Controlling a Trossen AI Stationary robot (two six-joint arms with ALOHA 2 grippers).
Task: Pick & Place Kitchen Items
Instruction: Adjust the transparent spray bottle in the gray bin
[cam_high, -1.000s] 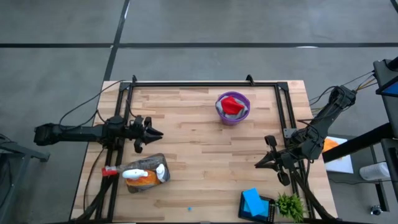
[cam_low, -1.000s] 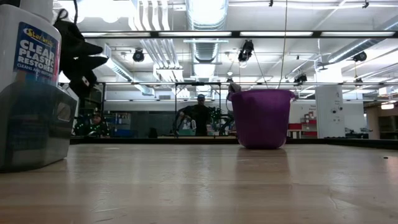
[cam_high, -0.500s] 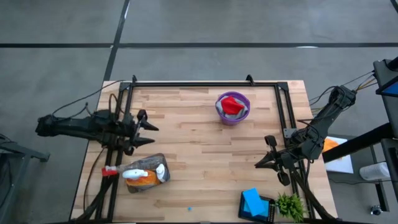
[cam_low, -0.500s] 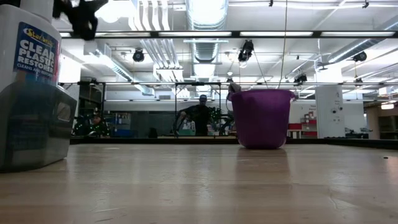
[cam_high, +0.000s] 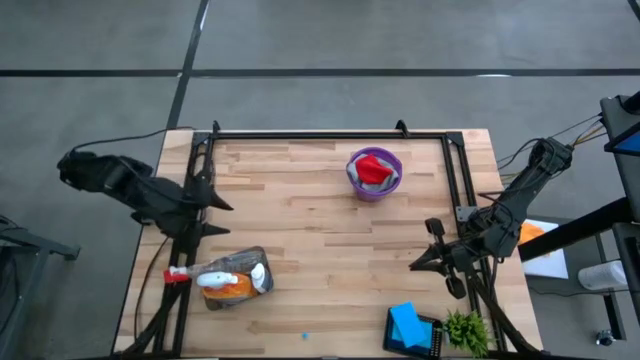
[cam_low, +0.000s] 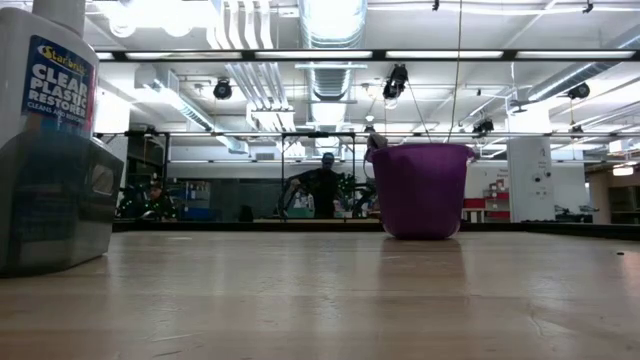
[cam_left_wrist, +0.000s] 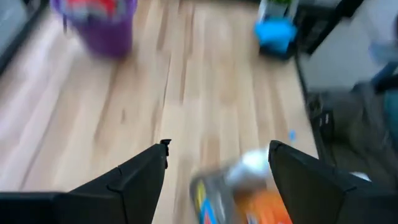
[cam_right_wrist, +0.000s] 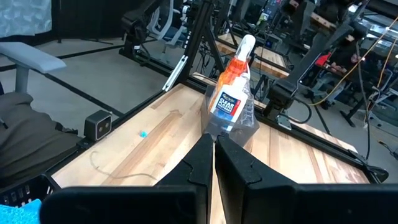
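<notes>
Left gripper (cam_high: 212, 205) spread, near table's left edge; spray bottle (cam_high: 232, 279) just beside.

Tabletop (cam_high: 320, 250) is pale wood in plank stripes with a black frame (cam_high: 330, 134) around it. Purple bowl (cam_high: 374, 174) has a red cloth (cam_high: 374, 167) inside. The spray bottle (cam_high: 232, 280) is orange with a white trigger top, next to a white bottle with a blue label. Bright blue sponge (cam_high: 406, 323) sits on a black tray (cam_high: 428, 338), green plant (cam_high: 466, 329) beside it. Both arms are black.
</notes>
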